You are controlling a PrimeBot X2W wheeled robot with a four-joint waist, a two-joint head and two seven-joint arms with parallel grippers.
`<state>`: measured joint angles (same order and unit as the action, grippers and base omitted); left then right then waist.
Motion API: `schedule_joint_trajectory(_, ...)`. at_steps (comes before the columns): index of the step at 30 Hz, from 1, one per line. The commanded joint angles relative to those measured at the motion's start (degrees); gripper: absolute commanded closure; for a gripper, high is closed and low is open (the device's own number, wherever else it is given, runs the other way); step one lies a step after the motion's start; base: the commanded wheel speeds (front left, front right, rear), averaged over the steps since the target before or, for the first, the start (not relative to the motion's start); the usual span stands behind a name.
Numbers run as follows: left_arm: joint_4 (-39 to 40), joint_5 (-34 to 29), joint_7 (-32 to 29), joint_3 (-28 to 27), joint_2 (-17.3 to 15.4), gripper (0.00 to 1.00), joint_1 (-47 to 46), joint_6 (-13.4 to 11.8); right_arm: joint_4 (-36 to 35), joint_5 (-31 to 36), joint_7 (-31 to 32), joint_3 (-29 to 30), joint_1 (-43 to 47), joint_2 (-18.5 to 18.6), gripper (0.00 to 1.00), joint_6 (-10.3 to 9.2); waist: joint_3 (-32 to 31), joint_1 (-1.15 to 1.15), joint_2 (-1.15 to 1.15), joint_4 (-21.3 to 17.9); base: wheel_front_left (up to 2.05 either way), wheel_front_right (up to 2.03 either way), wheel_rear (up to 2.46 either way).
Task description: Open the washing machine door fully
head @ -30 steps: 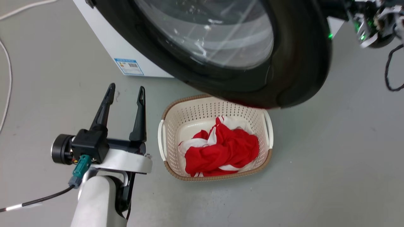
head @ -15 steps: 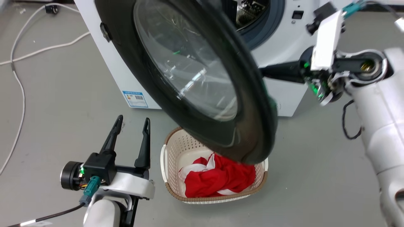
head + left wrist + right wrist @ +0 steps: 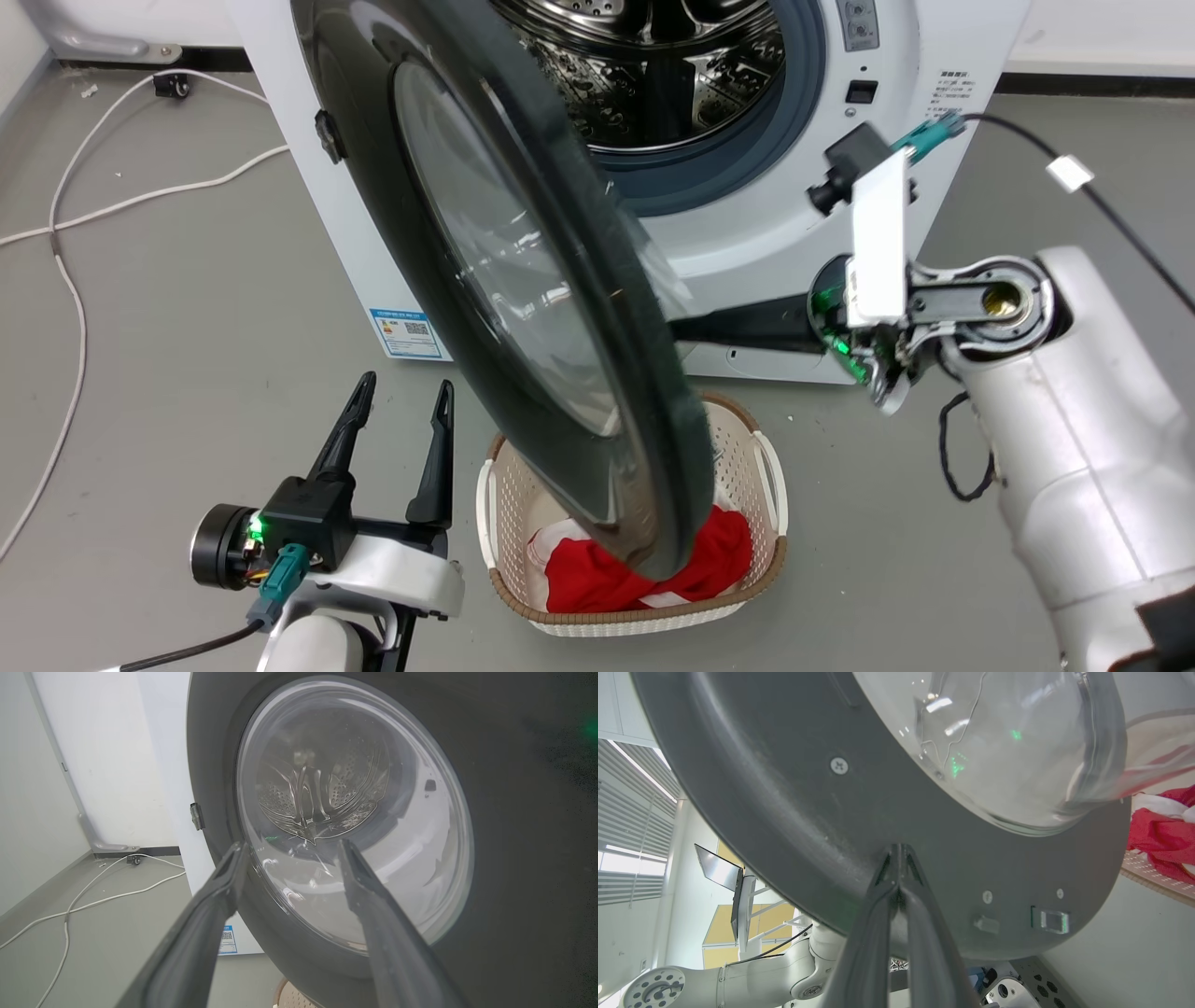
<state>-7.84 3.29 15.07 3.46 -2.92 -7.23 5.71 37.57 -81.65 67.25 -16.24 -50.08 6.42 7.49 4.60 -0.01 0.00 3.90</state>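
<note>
Washing machine door [image 3: 523,280] is seen swung half-out from washing machine [image 3: 794,233], free edge pointed down over basket [image 3: 644,623]; R gripper [image 3: 899,858] jaws closed, tips pressed on its inner face; L gripper [image 3: 408,383] jaws spread, empty.

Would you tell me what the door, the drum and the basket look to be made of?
Door: glossy black plastic by its sheen and reflections; its window looks like clear glass, possibly plastic. Drum: shiny perforated metal, likely stainless steel. Basket: matte cream moulded plastic with rows of holes, brown woven-look rim.
</note>
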Motion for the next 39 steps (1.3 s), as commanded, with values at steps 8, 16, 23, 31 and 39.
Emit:
schedule_joint_trajectory(8, 0.03, 0.19, 0.15, -0.12, 0.06, 0.0, 0.89, -0.22, -4.57, 0.15, 1.06, -0.54, 5.12, -2.06, 1.0, 0.0, -0.5, 0.01, 0.0, 0.07, 0.0, 0.0, 0.0)
schedule_joint_trajectory(16, 0.18, 0.65, 0.15, -0.19, 0.05, 0.0, 0.97, -0.46, -7.2, -0.26, -0.59, 0.88, 7.63, -2.93, 1.0, 0.0, -0.38, 0.01, 0.0, -0.14, 0.0, 0.0, 0.0)
schedule_joint_trajectory(23, 0.3, 0.85, 0.15, -1.04, 0.05, 0.0, 1.07, -0.89, -7.95, 0.93, -12.77, 5.88, 9.8, -3.38, 1.0, 0.0, -0.57, 0.01, 0.0, -1.62, 0.0, 0.0, 0.0)
schedule_joint_trajectory(31, 0.32, 0.58, 0.14, -2.02, 0.05, 0.0, 1.43, -1.01, -9.56, -1.16, -27.08, 13.73, 14.94, -3.57, 1.0, 0.0, -1.04, 0.01, 0.0, -3.73, 0.0, 0.0, 0.0)
schedule_joint_trajectory(39, -0.41, 1.17, 0.15, -2.91, 0.05, 0.0, 2.18, -0.76, -16.27, -2.58, -38.31, 19.74, 28.49, -3.61, 0.0, 0.0, -2.38, 0.01, 0.0, -5.19, 0.0, 0.0, 0.0)
